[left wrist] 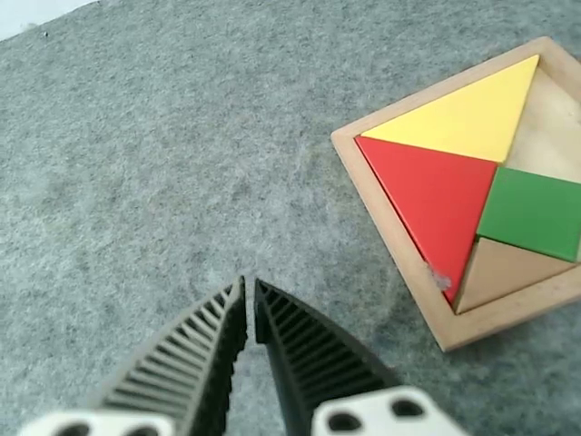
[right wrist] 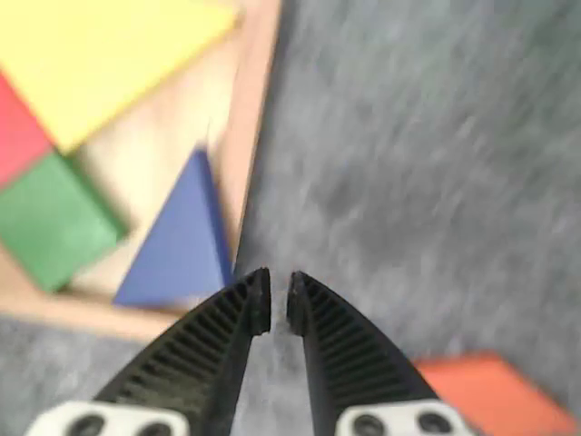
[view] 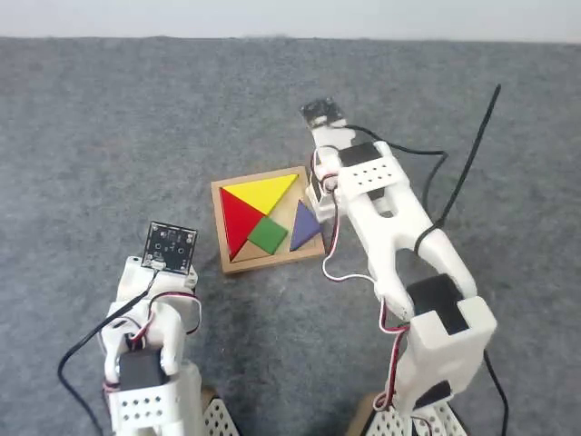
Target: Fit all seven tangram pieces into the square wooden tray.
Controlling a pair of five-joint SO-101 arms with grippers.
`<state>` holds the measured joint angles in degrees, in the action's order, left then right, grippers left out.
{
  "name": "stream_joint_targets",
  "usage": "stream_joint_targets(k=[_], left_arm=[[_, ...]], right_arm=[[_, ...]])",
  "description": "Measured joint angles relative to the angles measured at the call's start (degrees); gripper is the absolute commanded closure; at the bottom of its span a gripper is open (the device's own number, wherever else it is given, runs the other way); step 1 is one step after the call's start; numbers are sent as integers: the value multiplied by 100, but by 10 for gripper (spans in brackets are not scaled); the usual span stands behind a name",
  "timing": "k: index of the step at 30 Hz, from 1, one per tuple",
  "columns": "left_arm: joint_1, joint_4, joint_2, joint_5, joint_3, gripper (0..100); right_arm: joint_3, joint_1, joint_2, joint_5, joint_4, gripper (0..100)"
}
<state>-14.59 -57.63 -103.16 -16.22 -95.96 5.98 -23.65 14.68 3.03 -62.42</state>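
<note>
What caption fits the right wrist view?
Right gripper outside the tray rim, near the blue triangle; orange piece on the mat.

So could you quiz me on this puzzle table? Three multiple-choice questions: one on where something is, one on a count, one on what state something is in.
1. Where is the green square?
A. Outside the tray
B. In the wooden tray, against the red triangle
C. Held by an arm

2. How many coloured pieces lie in the tray?
A. Two
B. Seven
C. Four

3. How do the left arm's jaws stand?
A. Closed on nothing
B. Wide open
C. Clamped on a piece

Answers:
1 B: it sits inside the rim, edge to edge with the red one.
2 C: the yellow triangle, the red, the green and the blue triangle.
3 A: the left wrist view shows their tips together over bare carpet.
</note>
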Motion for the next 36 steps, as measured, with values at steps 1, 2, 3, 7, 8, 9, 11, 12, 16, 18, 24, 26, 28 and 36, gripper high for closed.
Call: stream_joint_targets(k=[1,2,3,7,8,9,11,12,16,18,24,26,28,36], left_arm=[[0,0,0,0,0,986],[0,0,0,0,0,986],[0,0,0,0,0,986],[0,0,0,0,0,986],[0,0,0,0,0,986],[0,0,0,0,0,986],[0,0,0,0,0,986],[0,0,0,0,0,986],[0,0,0,0,0,986],[0,0,0,0,0,986],[0,0,0,0,0,986],[0,0,0,0,0,986],[0,0,0,0,0,986],[0,0,0,0,0,986]], right_arm=[[62,0,53,-9,193,954],[97,-18,141,-26,360,954],[114,-26,246,-97,475,955],[114,-9,422,-185,571,955],[114,-35,422,-185,527,955],[114,-70,422,-185,448,955],[114,-211,422,-185,273,955],[114,-281,422,-158,185,955],[114,-642,422,-62,-18,955],[114,-800,422,-44,-79,955],[114,-774,422,-35,-360,955],[105,-580,369,-35,-510,955],[105,-308,167,-35,-712,955],[431,703,-1424,431,-1547,950]])
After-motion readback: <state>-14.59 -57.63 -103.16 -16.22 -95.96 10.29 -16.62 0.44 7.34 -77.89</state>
